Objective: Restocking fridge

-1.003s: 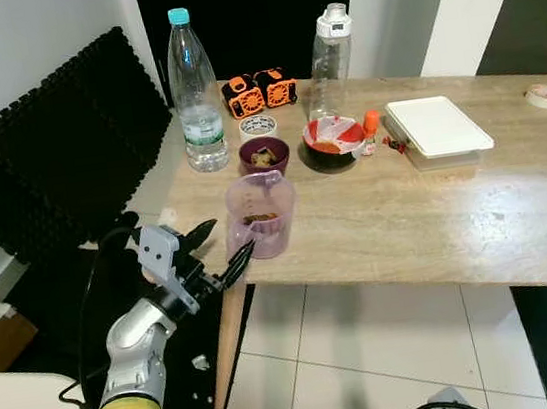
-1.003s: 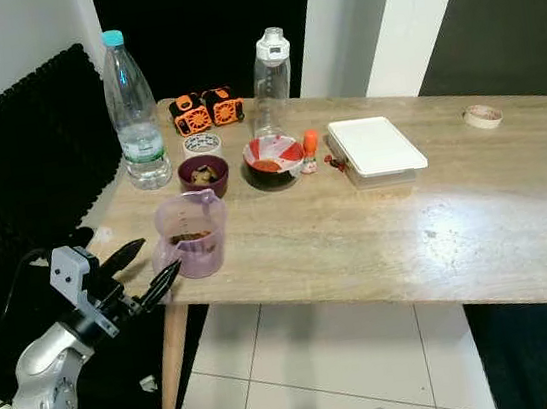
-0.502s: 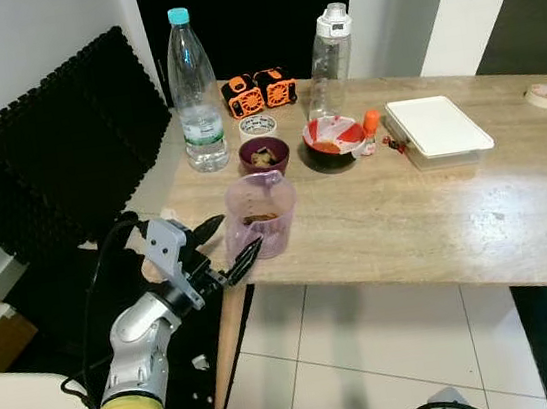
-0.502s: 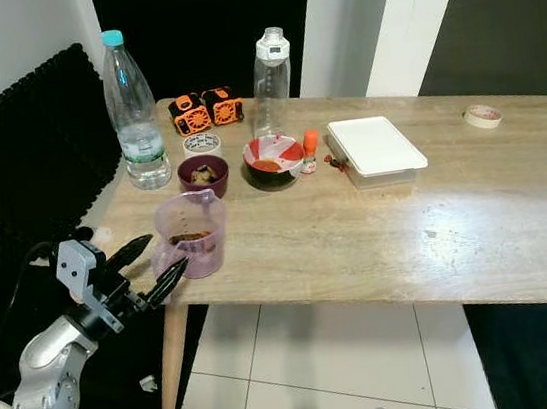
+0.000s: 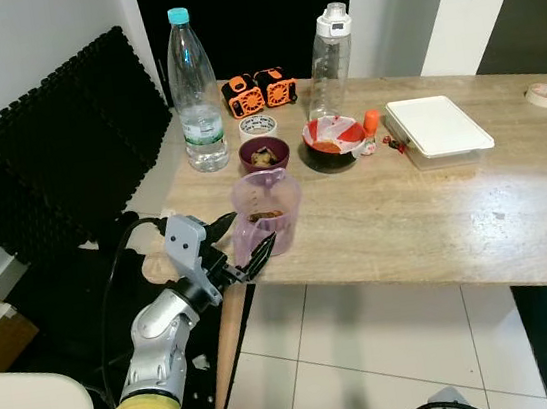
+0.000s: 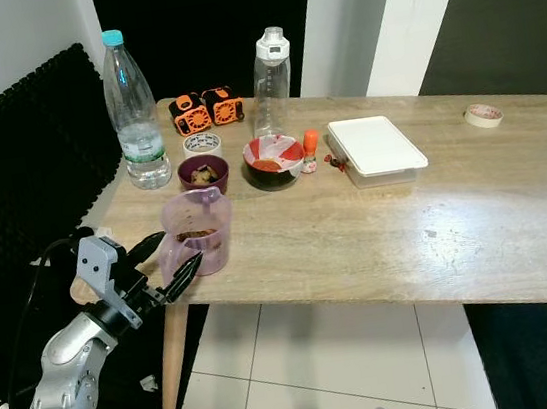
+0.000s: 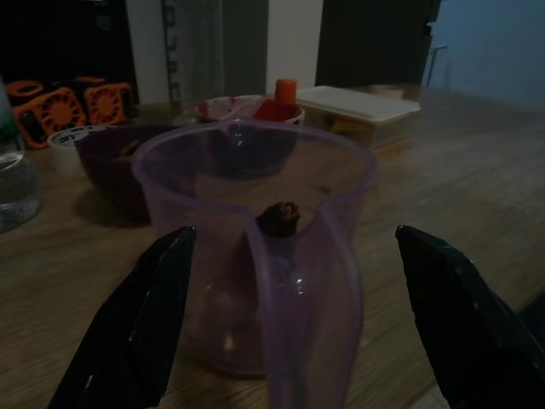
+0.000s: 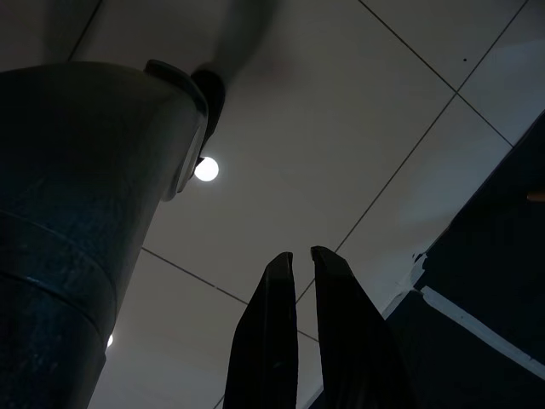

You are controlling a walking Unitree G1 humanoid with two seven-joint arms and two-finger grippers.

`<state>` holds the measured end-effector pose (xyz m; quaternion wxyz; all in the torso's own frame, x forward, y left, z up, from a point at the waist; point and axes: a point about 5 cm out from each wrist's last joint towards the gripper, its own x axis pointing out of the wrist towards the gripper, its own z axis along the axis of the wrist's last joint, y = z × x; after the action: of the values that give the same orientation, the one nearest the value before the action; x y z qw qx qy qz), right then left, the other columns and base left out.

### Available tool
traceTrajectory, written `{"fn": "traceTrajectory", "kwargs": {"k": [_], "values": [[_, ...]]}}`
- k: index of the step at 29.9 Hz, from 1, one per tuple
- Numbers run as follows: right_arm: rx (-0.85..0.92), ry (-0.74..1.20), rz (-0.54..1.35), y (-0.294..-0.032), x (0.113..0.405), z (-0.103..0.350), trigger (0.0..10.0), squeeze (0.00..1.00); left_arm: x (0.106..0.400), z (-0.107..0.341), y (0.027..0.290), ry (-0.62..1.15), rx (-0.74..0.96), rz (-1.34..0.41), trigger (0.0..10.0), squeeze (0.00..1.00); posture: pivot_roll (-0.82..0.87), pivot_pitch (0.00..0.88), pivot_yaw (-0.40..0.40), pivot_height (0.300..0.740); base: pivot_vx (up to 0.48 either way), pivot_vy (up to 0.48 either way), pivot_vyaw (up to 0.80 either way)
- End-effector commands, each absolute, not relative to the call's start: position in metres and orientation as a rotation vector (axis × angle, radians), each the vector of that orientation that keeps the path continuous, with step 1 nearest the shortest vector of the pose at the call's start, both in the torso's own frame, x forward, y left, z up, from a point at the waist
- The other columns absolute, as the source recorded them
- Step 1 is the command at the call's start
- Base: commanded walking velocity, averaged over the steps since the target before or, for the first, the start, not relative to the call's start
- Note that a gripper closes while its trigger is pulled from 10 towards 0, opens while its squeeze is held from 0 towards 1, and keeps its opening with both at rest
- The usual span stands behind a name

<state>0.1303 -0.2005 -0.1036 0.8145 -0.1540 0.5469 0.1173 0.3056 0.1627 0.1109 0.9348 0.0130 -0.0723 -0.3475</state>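
A long wooden table [image 5: 436, 213] stretched before me, its near left corner closest to my left arm. A black foam mat [image 5: 55, 153] leaned on the wall at about eleven o'clock from that corner.

The tallest containers stood along the far edge: a clear water bottle with a teal cap [image 5: 195, 92], holding water in its lower part, at eleven o'clock from the purple jug, and a clear sports bottle with a white lid [image 5: 330, 56] at one o'clock; what it held I could not tell. A flat white lidded box [image 5: 437, 127] lay at two o'clock, shut, its contents hidden.

The purple measuring jug [image 5: 266, 213] stood near the table's front left edge, with some dark brown stuff at the bottom. My left gripper [image 5: 245, 239] sat at its seven o'clock, fingers spread wide, one on each side of the jug's handle, touching nothing.

Beyond the jug at twelve o'clock was a small maroon bowl [image 5: 264, 154] with brownish bits, and next to it a red-and-white bowl [image 5: 334, 142] with something orange-red. Two orange-and-black blocks [image 5: 259, 91] sat behind them.

My right gripper [image 8: 298, 266] hung idle over floor tiles, fingers nearly pressed together.
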Motion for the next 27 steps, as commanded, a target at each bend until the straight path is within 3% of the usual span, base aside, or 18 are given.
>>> {"fn": "traceTrajectory", "kwargs": {"k": [1,22,23,24,25,26,27], "values": [[-0.332,1.174,0.242,-0.203,0.128,-0.104,10.0,0.0,0.308,0.108,0.157,-0.13,0.057,-0.706,10.0,0.0,0.1,0.021,-0.06,0.74,0.0,0.0,0.0],[-0.331,1.174,0.242,-0.202,0.128,-0.104,10.0,0.0,0.318,0.111,0.153,-0.139,0.096,-0.572,9.9,0.0,0.1,0.023,-0.057,0.74,0.0,0.0,0.0],[-0.331,1.174,0.242,-0.202,0.128,-0.104,10.0,0.0,0.318,0.111,0.152,-0.14,0.092,-0.576,6.5,0.0,0.1,0.023,-0.057,0.74,0.0,0.0,0.0],[-0.331,1.174,0.242,-0.202,0.128,-0.104,10.0,0.0,0.318,0.111,0.152,-0.141,0.089,-0.579,4.9,0.0,0.1,0.023,-0.057,0.74,0.0,0.0,0.0],[-0.331,1.174,0.242,-0.202,0.128,-0.104,10.0,0.0,0.318,0.111,0.152,-0.141,0.089,-0.579,4.9,0.0,0.1,0.023,-0.057,0.74,0.0,0.0,0.0],[-0.33,1.174,0.242,-0.202,0.128,-0.104,10.0,0.0,0.318,0.111,0.151,-0.144,0.081,-0.582,2.6,0.0,0.1,0.023,-0.057,0.74,0.0,0.0,0.0],[-0.33,1.175,0.241,-0.202,0.128,-0.104,10.0,0.0,0.318,0.111,0.15,-0.147,0.076,-0.583,1.3,0.0,0.1,0.023,-0.057,0.74,0.0,0.0,0.0]]}}
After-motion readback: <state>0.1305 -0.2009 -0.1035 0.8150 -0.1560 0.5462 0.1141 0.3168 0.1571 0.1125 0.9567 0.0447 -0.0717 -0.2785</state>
